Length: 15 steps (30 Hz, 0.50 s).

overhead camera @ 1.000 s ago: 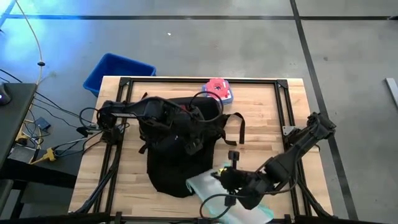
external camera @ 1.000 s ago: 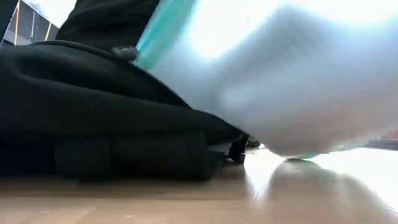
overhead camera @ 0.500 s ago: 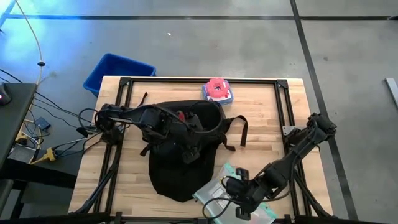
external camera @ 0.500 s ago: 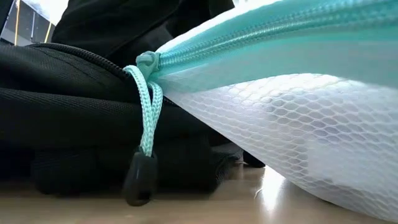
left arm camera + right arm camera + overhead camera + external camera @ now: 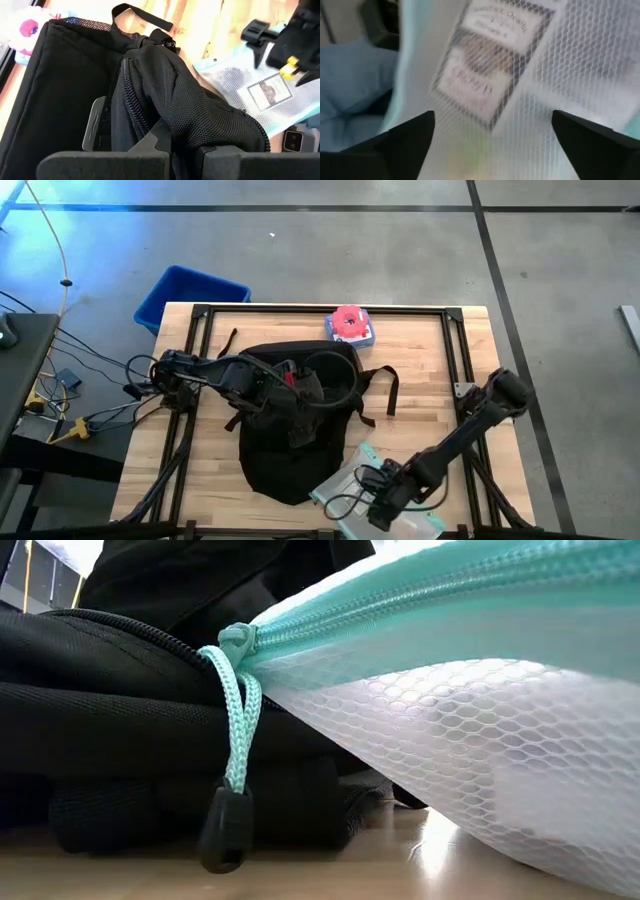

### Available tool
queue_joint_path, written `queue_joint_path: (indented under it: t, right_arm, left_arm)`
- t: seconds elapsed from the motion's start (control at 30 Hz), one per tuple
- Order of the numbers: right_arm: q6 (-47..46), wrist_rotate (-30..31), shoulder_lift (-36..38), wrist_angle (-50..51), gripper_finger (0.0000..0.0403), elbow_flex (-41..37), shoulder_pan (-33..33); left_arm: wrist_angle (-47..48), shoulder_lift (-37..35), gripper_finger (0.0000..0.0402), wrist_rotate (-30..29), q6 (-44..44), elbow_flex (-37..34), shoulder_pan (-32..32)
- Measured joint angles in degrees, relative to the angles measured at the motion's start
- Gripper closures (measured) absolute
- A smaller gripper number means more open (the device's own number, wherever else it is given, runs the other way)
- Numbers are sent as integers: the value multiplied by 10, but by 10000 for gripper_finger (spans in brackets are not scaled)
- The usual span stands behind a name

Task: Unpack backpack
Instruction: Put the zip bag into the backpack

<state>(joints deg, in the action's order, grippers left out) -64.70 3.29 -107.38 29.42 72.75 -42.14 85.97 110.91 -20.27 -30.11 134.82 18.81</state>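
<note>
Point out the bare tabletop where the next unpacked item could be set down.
Bare wood lies right of the backpack up to the table frame, below the pink toy. The near edge is crowded by the mesh pouch and right gripper.

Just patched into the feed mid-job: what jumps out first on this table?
The large black fabric backpack sprawls across the table's middle, with the left pincer shut on its fabric. At the near edge lies a white mesh pouch with a teal zipper, the right pincer open just over it. A pink toy on a blue pack sits at the far edge.
</note>
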Motion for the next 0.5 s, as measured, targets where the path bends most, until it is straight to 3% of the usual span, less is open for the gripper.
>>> queue_joint_path:
  t: [0.3, 0.5]
  right_arm:
    - [63, 10, -130, 75, 18, 105, 23]
    - [68, 31, -144, 90, 45, 107, 35]
  left_arm:
    - [2, 0, 401, -1, 13, 0, -1]
    - [3, 0, 401, -6, 13, 0, -2]
